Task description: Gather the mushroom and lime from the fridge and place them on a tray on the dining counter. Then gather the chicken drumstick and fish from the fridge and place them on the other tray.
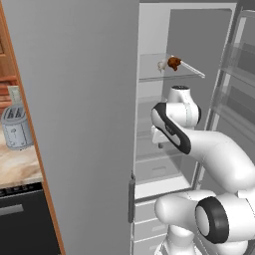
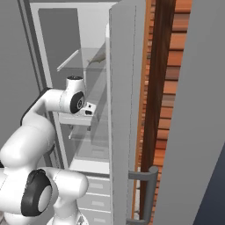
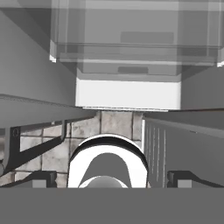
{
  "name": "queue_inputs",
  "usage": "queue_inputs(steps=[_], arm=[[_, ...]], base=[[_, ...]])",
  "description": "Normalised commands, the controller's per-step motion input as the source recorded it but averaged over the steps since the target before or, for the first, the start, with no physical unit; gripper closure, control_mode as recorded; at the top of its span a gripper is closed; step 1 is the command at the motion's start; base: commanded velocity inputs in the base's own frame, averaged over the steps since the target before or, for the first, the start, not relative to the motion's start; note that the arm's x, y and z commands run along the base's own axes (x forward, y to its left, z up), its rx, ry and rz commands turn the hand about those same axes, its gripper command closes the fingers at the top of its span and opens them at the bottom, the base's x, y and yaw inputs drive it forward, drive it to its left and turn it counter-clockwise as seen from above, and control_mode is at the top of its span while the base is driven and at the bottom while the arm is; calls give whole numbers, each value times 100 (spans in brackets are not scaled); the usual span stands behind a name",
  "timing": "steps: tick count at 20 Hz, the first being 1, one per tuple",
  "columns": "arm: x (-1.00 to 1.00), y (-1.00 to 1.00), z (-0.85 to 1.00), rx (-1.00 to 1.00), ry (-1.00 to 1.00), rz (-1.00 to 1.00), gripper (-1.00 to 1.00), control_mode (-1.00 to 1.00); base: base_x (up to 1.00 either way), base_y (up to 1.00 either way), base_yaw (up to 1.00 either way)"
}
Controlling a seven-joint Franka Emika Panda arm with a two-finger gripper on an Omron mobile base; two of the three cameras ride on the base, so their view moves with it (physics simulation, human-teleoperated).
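At about nine o'clock in the left base view you have a silver toaster (image 1: 16, 128) on a marbled surface (image 1: 17, 168), off to the side of the work. Moving right, the fridge (image 1: 89, 124) stands open, white inside with glass shelves. On the upper glass shelf (image 1: 164, 72), near twelve o'clock, lies the chicken drumstick (image 1: 171, 63): a small reddish-brown lump with a separate whitish item to its left. Judge it light, fairly firm, irregular in shape and likely a little slick; the meaty middle looks like the surest place to close on, since the narrow bone end could slip out. Below it, the white arm reaches into the fridge at a lower shelf. In the hand view the pincer (image 3: 111, 179) shows two dark tips spread wide at the bottom corners, holding nothing, and looks down past the fridge's drawers (image 3: 128, 52) toward a stone-tiled floor (image 3: 109, 124). I cannot see the mushroom or lime.
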Motion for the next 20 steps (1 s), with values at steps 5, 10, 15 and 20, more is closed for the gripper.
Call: queue_inputs(steps=[5,10,15,20], arm=[[4,0,23,0,0,1,-100,-100],[22,0,30,0,-9,0,-100,-100],[17,0,35,0,-12,0,-100,-100],[11,-6,37,0,-24,0,-100,-100]], base=[[0,0,0],[0,0,0],[0,0,0],[0,0,0]])
